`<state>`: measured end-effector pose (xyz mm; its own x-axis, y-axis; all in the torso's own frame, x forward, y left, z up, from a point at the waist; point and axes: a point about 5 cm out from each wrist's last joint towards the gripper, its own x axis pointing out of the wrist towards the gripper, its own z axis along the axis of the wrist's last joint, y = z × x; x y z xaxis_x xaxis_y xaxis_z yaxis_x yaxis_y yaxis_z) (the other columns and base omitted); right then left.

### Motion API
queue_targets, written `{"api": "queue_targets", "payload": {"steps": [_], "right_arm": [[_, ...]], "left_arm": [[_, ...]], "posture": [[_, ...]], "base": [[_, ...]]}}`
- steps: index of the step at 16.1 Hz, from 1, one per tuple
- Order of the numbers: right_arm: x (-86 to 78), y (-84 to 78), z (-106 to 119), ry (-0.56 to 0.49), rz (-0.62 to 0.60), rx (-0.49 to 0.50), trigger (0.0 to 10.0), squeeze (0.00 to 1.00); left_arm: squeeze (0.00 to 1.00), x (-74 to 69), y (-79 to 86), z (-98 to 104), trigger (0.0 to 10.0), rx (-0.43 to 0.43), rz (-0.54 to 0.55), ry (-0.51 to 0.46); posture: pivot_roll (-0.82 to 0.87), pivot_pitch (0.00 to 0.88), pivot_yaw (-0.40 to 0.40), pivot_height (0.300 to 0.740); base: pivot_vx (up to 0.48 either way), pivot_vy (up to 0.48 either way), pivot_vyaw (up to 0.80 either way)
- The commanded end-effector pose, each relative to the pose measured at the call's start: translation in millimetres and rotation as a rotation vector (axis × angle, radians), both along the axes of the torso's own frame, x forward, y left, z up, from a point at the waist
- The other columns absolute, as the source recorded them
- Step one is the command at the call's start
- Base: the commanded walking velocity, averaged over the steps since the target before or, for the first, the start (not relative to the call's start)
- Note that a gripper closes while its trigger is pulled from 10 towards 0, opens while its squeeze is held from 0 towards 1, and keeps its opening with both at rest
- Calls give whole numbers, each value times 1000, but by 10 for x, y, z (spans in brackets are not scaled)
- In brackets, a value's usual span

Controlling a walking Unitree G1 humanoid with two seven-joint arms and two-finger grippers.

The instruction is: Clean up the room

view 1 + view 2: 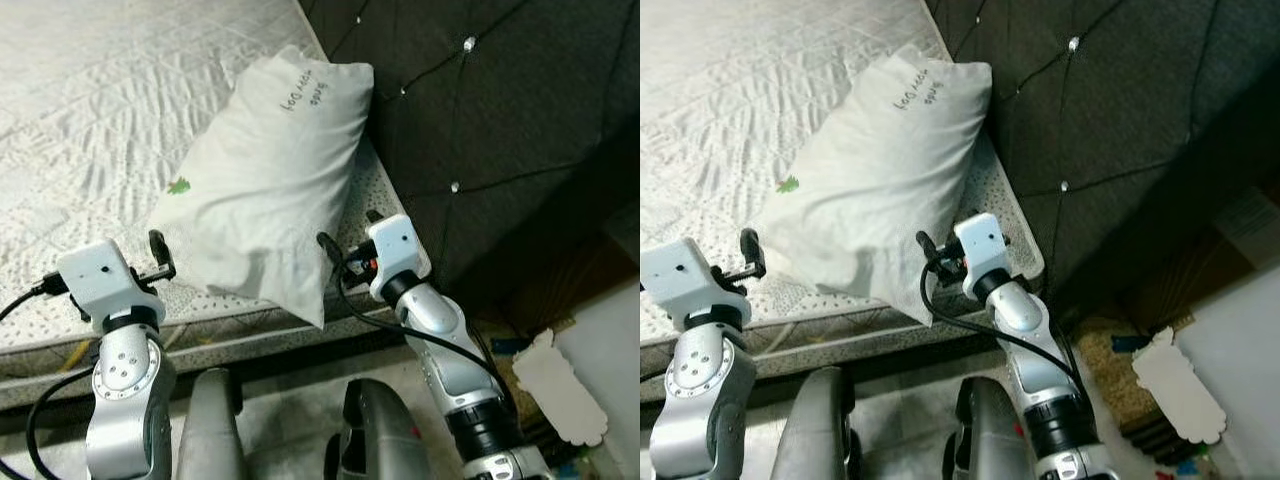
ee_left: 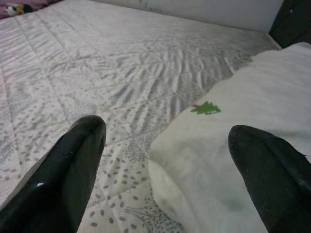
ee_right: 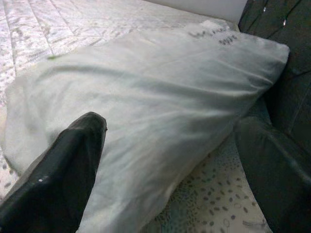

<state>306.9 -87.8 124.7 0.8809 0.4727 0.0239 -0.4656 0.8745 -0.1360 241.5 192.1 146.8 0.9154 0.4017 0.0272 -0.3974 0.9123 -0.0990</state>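
I'm looking down at the pillow [image 1: 265,175], lying slantwise on the corner of the mattress [image 1: 90,110], its far end leaning against the dark tufted headboard [image 1: 500,110] up at one o'clock, its near corner drooping over the bed edge at six o'clock. I'm holding the left gripper [image 1: 158,256] at eight o'clock of the pillow, its fingers [image 2: 73,165] spread wide, nothing between them, just beside the pillow's near-left corner. I'm keeping the right gripper [image 1: 335,255] at five o'clock of it, likewise wide open and empty, one finger [image 3: 63,170] over the cloth, the other out by the headboard side.

I'm judging this as light, soft and floppy: a loosely filled white cotton case, wrinkled, sagging wherever it is unsupported. It is not fragile and not slippery, though the cloth may bunch and slide over the filling. I'm thinking the best hold is a deep pinch on each near corner, gathering cloth and filling together. The mattress is quilted, stitched in diamond and leaf patterns, speckled grey along its border. There is a small green mark [image 1: 179,186] and dark handwriting [image 1: 305,92] on the case.
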Motion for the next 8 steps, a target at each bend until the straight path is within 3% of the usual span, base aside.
{"api": "queue_targets", "payload": {"steps": [1, 6, 8], "right_arm": [[10, -36, -50, 20, -5, -8, 10000, 0], [29, -37, -89, 29, -2, -64, 10000, 0], [39, -39, -61, -4, 5, -68, 10000, 0]], "left_arm": [[0, 12, -32, -28, 10000, -8, 2, 10], [0, 18, -2, -34, 10000, -10, 12, 16], [0, 18, 5, -41, 10000, -8, 17, 23]], "posture": [[85, 152, -91, 556], [84, 151, -92, 536], [83, 151, -94, 536]], "base": [[0, 0, 0], [0, 0, 0], [0, 0, 738]]}}
